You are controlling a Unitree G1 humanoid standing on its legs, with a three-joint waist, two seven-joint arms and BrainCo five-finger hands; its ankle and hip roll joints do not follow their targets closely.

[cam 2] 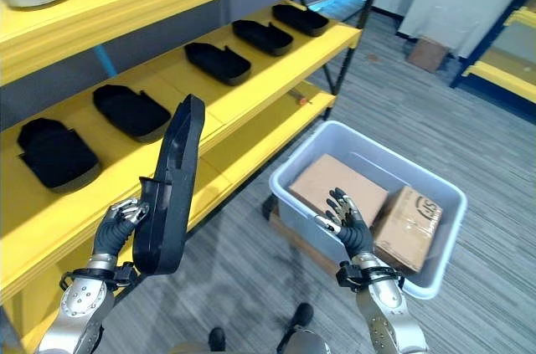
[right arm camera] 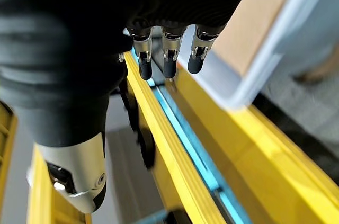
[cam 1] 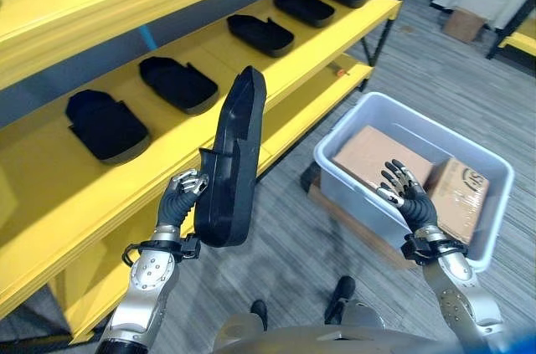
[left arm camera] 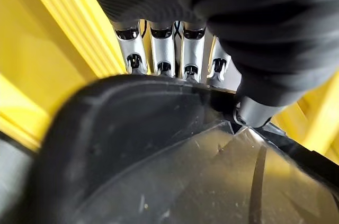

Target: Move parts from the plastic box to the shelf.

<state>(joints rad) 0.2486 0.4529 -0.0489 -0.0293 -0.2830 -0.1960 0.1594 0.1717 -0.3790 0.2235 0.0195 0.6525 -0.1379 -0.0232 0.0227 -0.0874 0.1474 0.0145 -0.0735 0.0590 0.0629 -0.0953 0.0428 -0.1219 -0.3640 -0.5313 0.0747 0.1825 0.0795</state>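
**Ana:** Left eye view, reading left to right: five black parts lie in a row on the yellow shelf [cam 1: 75,195], the nearest one [cam 1: 105,126] at about ten o'clock from the left hand [cam 1: 180,195]. That hand has its fingers curled round the lower end of the long black part [cam 1: 233,161], which stands nearly on end, its top toward twelve o'clock.

**Ben:** So the grip sits low and most of the part rises above it. I'd judge that top-heavy; a quick swing toward the shelf could let it pivot or slip out.

**Ana:** Agreed. The left wrist view has the fingers [left arm camera: 161,52] over the part's rim, the shelf edge just beyond.

**Ben:** Then the upper end might clip the shelf above, or come down on the nearest part if the free spot is misjudged.

**Ana:** Further right, the plastic box [cam 1: 368,115] at three o'clock holds two cardboard cartons [cam 1: 375,157]. The right hand [cam 1: 406,195] hovers over it, fingers spread, holding nothing.

**Ben:** Little risk there unless it dips into the rim.
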